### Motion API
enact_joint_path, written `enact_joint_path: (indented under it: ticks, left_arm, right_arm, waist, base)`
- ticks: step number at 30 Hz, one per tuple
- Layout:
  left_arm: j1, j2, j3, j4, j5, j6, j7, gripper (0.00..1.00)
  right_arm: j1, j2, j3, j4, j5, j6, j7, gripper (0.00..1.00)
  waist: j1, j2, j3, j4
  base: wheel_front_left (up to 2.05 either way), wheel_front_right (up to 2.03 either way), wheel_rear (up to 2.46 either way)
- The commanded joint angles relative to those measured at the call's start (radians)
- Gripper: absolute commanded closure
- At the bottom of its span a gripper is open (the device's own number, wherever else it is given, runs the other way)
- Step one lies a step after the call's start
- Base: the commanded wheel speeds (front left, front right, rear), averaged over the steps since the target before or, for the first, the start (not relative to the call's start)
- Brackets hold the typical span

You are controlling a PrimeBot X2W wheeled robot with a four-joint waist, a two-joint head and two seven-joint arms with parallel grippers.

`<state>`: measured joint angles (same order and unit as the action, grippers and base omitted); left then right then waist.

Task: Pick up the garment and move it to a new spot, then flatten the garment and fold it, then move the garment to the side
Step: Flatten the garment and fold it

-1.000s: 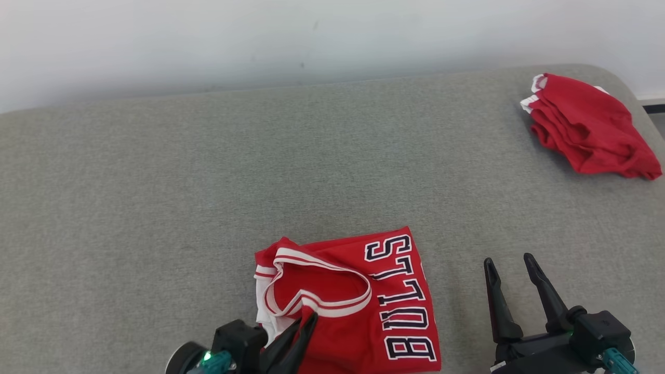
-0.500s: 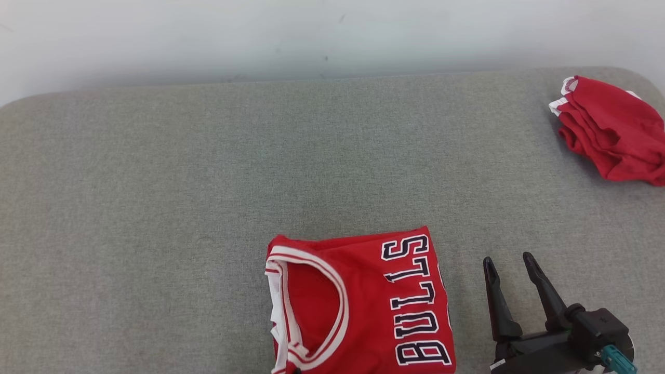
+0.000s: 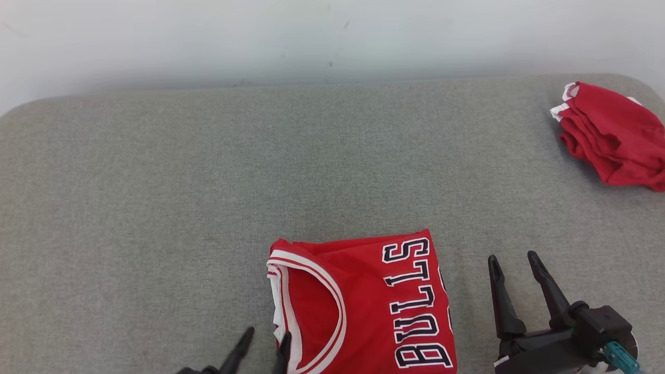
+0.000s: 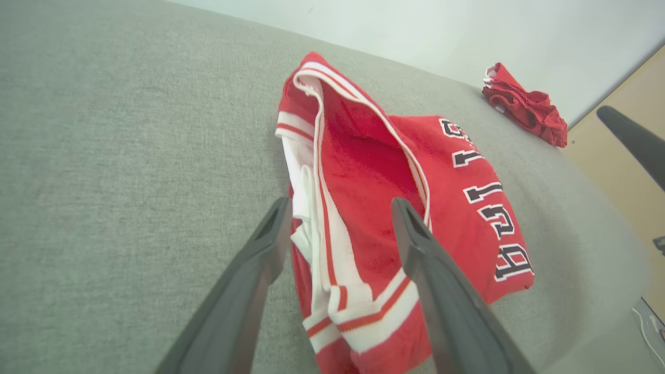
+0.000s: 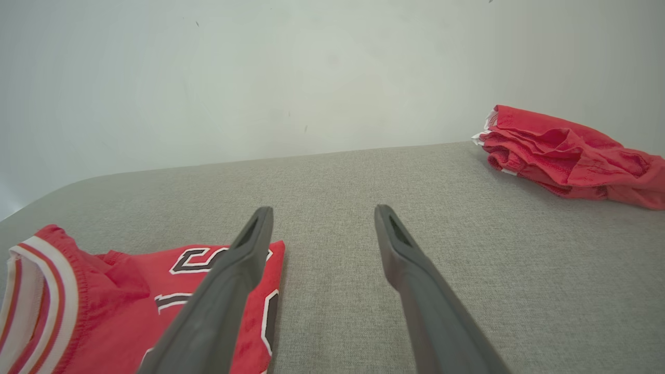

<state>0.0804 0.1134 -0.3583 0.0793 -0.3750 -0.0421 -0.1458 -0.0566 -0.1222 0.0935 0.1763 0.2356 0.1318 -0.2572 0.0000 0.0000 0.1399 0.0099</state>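
Left gripper (image 3: 266,333) hangs spread astride the edge of the jersey (image 3: 363,301) (right gripper (image 3: 511,257) spread too). I'd pinch all layers, then slide.

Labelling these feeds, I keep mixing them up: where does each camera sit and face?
Head view: on the head, facing forward and down at the folded jersey on the grey pad; left claw lower left, right claw lower right.
Left wrist view: along the open left claw, at the jersey's striped trim.
Right wrist view: along the open right claw, towards the wall.
Shared: all show the jersey and the red bundle.
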Motion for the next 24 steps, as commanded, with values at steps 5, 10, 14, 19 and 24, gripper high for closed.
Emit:
enact_joint_path:
  ticks: [5,10,14,19,24]
  left_arm:
    - [-0.034,0.020,0.064,-0.019,-0.001,0.026,-0.077,0.00]
    - [-0.054,0.040,0.148,-0.033,0.002,0.049,-0.111,0.00]
    - [-0.049,0.062,0.208,-0.038,0.034,0.066,-0.118,0.00]
    - [-0.023,0.066,0.260,-0.059,0.080,0.085,-0.119,0.00]
    - [0.005,0.044,0.313,-0.064,0.108,0.077,-0.119,0.00]
  right_arm:
    - [0.008,-0.006,-0.007,-0.004,-0.005,-0.003,-0.007,0.00]
    - [0.020,-0.009,-0.011,-0.017,-0.010,-0.003,-0.007,0.00]
    - [0.032,-0.014,-0.018,-0.029,-0.012,-0.003,-0.008,0.00]
    - [0.049,-0.017,-0.025,-0.043,-0.012,-0.003,-0.008,0.00]
    - [0.080,-0.018,-0.029,-0.051,-0.009,-0.003,-0.008,0.00]
  waist:
    - [0.0000,0.0000,-0.022,-0.006]
    - [0.0000,0.0000,-0.045,-0.016]
    - [0.0000,0.0000,-0.067,-0.026]
    - [0.0000,0.0000,-0.094,-0.036]
    - [0.0000,0.0000,-0.125,-0.037]
  base:
    - [0.00,0.00,0.00]
    - [0.00,0.00,0.00]
    - [0.00,0.00,0.00]
    - [0.00,0.00,0.00]
    - [0.00,0.00,0.00]
